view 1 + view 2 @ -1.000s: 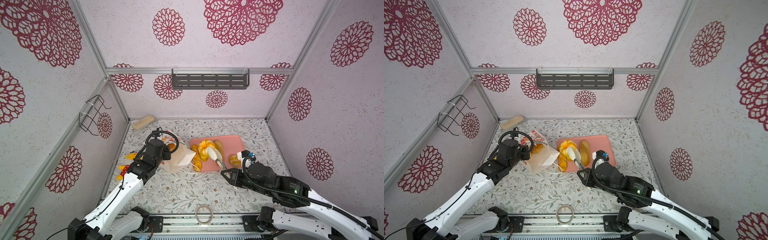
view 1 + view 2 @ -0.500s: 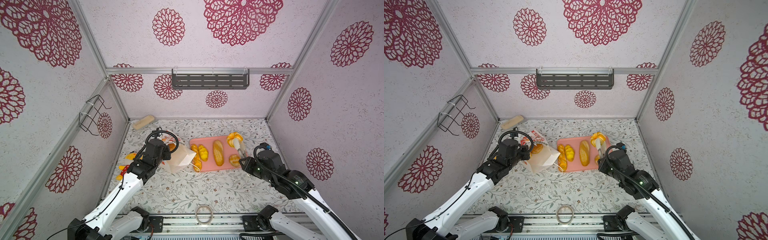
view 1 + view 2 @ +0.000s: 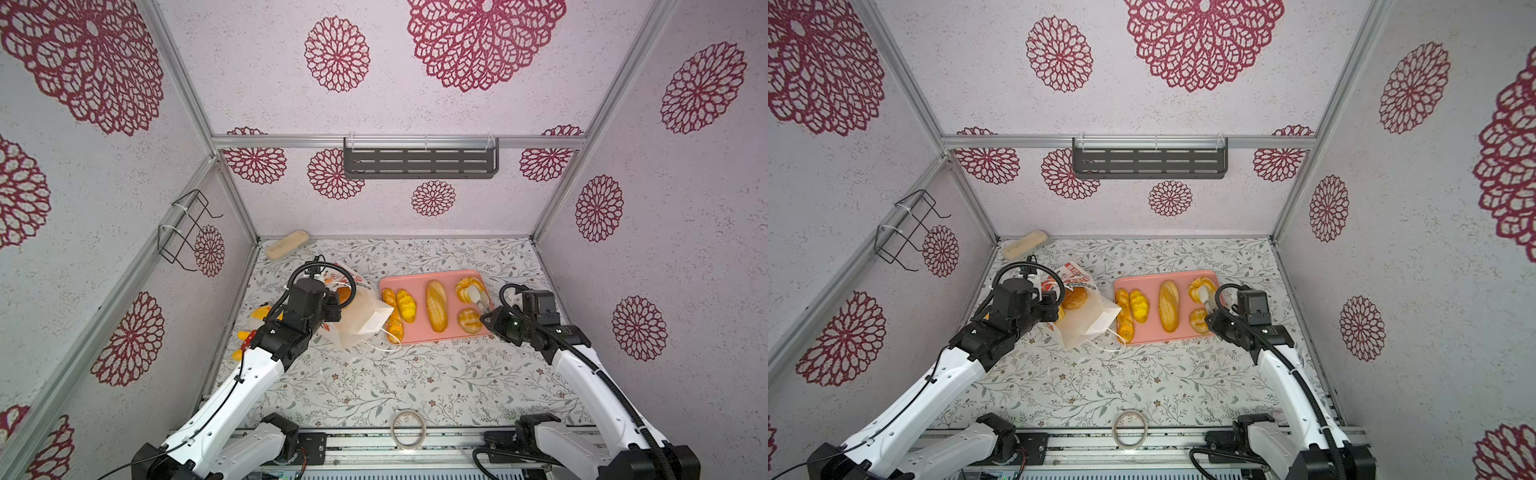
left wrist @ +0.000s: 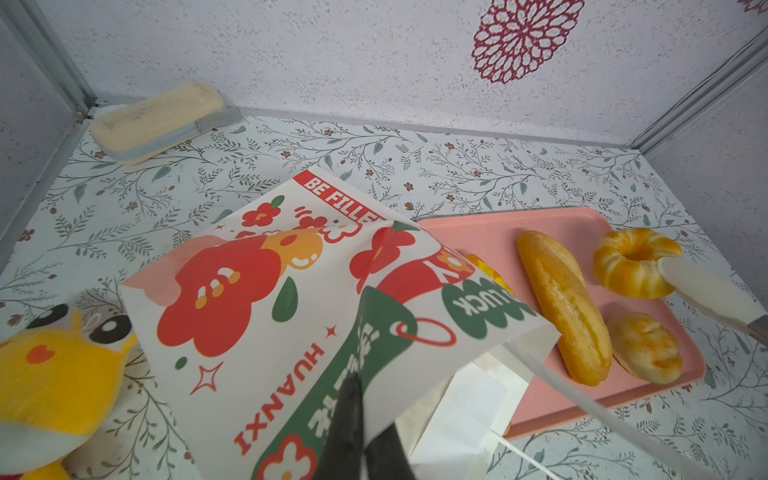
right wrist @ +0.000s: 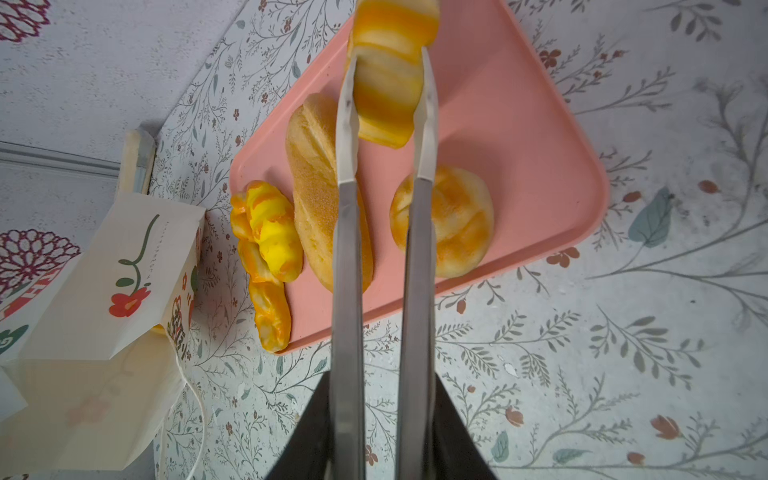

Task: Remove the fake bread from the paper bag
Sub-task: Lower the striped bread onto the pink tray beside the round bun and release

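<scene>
While the left gripper (image 4: 360,415) stays out of the action, pressed tight on the edge of the white printed paper bag (image 4: 257,316), the right gripper (image 5: 386,79) holds tongs that pinch a glossy striped golden ring bun (image 3: 465,286) low over the pink plastic tray (image 3: 415,275), with the long golden toy loaf (image 5: 316,187) just beside the tongs. Here's the danger: let go this near the tray's corner and the bun could roll off. And if the thin paper slips, the mouth collapses on the brown round bun (image 3: 1074,297) inside, just ahead of the left fingers.

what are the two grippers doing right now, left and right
Left gripper: closed, pinching the wall of the paper bag.
Right gripper: closed on tongs that grip a ring bun.
</scene>
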{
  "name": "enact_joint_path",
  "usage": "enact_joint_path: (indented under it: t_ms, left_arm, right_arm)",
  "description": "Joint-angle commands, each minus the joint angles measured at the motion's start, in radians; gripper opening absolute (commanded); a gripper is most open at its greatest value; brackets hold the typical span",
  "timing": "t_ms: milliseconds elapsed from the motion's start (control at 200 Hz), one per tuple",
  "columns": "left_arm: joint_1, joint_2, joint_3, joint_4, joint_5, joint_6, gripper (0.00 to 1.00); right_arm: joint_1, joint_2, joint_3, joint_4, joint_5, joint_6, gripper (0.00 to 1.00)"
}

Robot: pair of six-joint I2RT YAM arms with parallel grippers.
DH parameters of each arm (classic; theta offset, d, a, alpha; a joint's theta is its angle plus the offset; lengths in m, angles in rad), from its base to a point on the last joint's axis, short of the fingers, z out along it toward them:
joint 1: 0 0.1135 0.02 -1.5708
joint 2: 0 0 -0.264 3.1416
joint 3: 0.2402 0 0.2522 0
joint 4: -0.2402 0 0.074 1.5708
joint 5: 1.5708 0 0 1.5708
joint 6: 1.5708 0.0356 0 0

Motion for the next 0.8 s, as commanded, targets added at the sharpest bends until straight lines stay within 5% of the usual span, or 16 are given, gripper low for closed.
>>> enact_joint_path:
  t_ms: [0,290,525,796]
  left_arm:
    - [0.001,-0.007,-0.002,-0.018,0.022,0.020,0.00]
    - [0.000,-0.001,0.000,-0.021,0.033,0.025,0.00]
    - [0.000,0.001,0.003,-0.026,0.037,0.025,0.00]
    - [0.000,0.003,0.006,-0.021,0.041,0.020,0.00]
  right_arm:
    - [-0.029,0.020,-0.003,0.132,-0.083,-0.064,0.00]
    - [-0.107,0.072,-0.035,0.161,-0.100,-0.091,0.00]
    - [-0.112,0.107,-0.024,0.118,-0.122,-0.124,0.44]
    - [-0.112,0.071,0.022,-0.047,-0.082,-0.134,0.62]
